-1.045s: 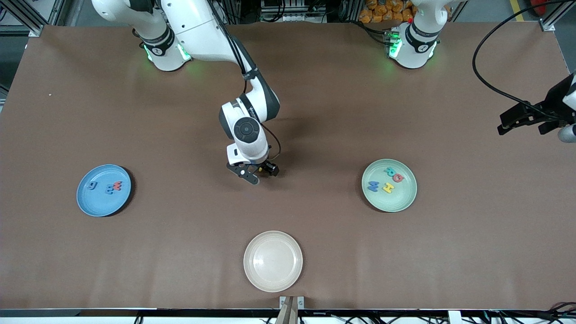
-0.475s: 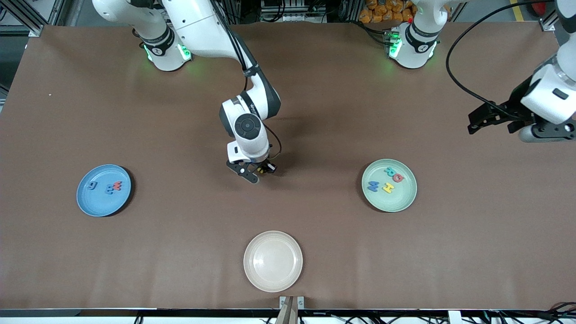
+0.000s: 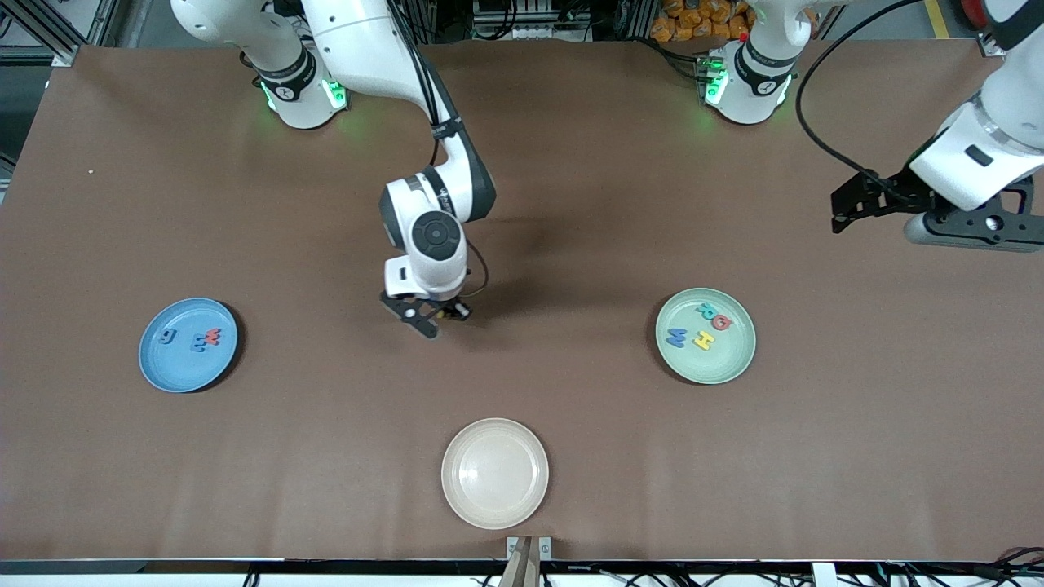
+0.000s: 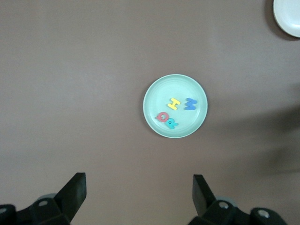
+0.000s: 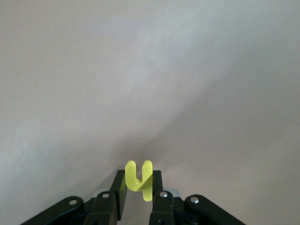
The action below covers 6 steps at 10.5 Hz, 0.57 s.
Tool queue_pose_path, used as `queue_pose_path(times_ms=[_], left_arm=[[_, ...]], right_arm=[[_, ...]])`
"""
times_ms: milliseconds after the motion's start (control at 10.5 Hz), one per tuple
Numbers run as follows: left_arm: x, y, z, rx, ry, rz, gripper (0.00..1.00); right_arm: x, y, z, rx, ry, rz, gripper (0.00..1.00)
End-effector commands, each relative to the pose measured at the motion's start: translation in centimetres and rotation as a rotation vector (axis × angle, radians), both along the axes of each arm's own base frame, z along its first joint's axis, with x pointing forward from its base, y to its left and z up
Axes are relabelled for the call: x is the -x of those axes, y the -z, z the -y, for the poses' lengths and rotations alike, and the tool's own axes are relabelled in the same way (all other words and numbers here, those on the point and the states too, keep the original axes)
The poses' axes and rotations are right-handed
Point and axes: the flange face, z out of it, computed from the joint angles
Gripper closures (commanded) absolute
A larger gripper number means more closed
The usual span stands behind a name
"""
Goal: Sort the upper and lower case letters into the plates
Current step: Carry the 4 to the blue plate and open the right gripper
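Sliding toward the right arm's end, the right pincer (image 3: 431,316) now pinches a yellow letter (image 5: 139,179) over the bare brown surface (image 3: 571,204), between the blue plate (image 3: 188,345) and green plate (image 3: 705,336). Left pincer (image 3: 852,208) has swung inward, spread wide, high above the green plate's end.

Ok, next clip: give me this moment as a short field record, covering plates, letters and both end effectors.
blue plate: toward the right arm's end, three letters in it
green plate: toward the left arm's end, four letters in it
cream plate: nearest the front camera
right end effector: shut on yellow letter, over bare table between blue and green plates
left end effector: open, holding nothing, high above the green plate
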Motion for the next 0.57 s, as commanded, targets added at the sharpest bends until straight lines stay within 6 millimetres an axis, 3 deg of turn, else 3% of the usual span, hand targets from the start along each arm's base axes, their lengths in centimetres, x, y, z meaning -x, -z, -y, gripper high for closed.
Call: queue_pose_path(times_ms=[0,190,475], left_arm=[[0.9,-0.4,-1.7,-0.014,0.021,0.009,0.00],[0.9,-0.4,-1.3,-0.013,0.020,0.009,0.00],[0.3,-0.2,-0.6,-0.007,0.012,0.006,0.00]], right_arm=[[-3.5,-3.5,7.2,0.050,-0.015,0.009,1.00],[-6.8,-4.4,16.5,0.069,-0.003,-0.040,1.00],[-9.8,-4.0,33.1,0.059,0.003,-0.094,1.00]])
